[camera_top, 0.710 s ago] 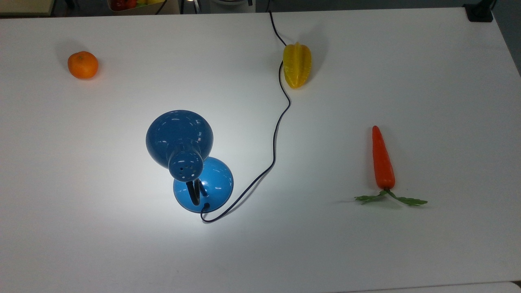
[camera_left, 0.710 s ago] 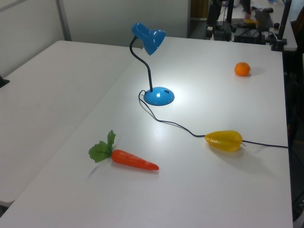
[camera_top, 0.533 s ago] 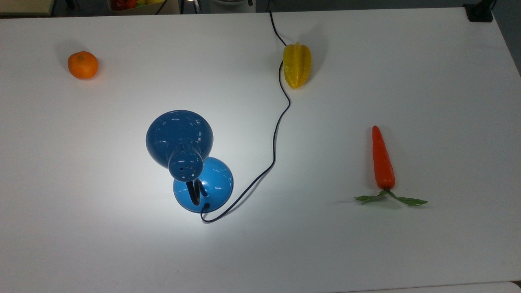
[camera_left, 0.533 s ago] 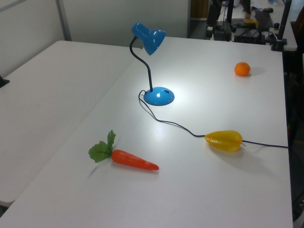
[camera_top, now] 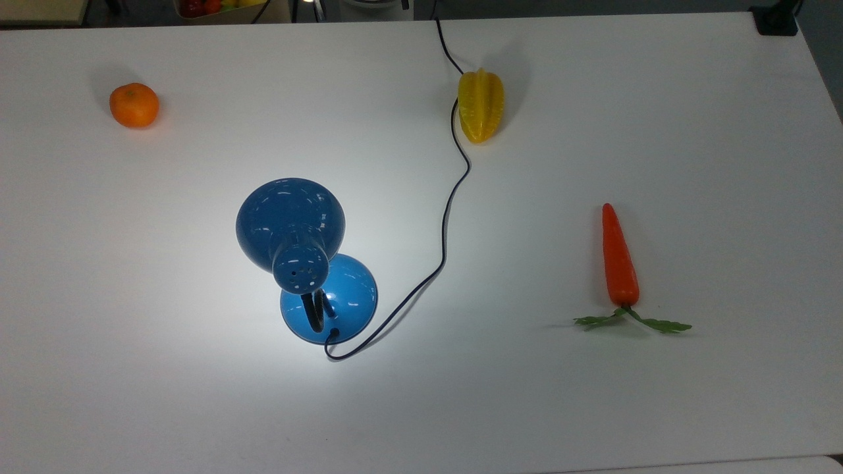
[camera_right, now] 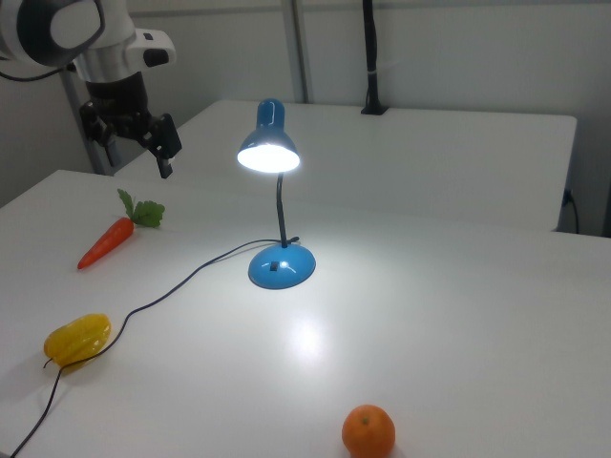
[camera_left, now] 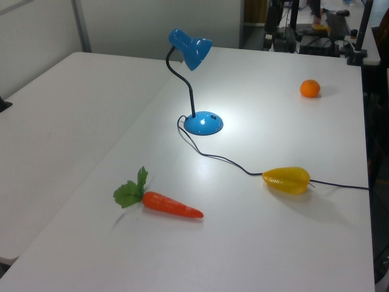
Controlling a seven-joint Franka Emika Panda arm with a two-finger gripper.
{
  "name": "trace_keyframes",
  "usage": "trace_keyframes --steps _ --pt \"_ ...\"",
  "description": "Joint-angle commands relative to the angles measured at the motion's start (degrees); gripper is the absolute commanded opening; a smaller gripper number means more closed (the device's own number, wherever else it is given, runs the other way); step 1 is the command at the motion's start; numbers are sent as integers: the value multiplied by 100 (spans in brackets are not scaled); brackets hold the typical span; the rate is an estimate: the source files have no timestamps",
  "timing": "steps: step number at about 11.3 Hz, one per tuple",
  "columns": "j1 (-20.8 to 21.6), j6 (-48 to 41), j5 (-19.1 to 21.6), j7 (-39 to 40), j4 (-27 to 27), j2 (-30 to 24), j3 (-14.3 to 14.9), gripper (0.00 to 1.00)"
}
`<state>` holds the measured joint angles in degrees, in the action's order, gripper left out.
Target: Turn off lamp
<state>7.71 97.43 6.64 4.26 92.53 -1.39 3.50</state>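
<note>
The blue lamp stands lit near the table's middle, with a bright pool of light on the white top. In the top view its bell shade (camera_top: 290,220) overhangs the round base (camera_top: 346,296). In the right view the glowing shade (camera_right: 268,151) sits on a black gooseneck above the base (camera_right: 281,266), which carries a small dark switch. A thin black cord (camera_top: 448,217) snakes off to the table's edge. My gripper (camera_right: 131,143) hangs open and empty at the right view's upper left, above the table and well apart from the lamp.
An orange (camera_top: 134,105) lies at the top view's far left. A yellow starfruit (camera_top: 481,105) rests against the cord. A carrot (camera_top: 619,260) with green leaves lies at the top view's right. The white table (camera_top: 691,408) has bare room around the lamp.
</note>
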Motion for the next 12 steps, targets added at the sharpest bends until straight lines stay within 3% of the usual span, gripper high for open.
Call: trace_keyframes --steps 1,6,8,12 --pt "99 180 48 111 222 -151 80 100" --pt "99 171 -5 128 204 -160 80 100" --pt "99 119 -355 111 187 -186 80 100" --pt "82 180 -374 312 178 -151 80 99"
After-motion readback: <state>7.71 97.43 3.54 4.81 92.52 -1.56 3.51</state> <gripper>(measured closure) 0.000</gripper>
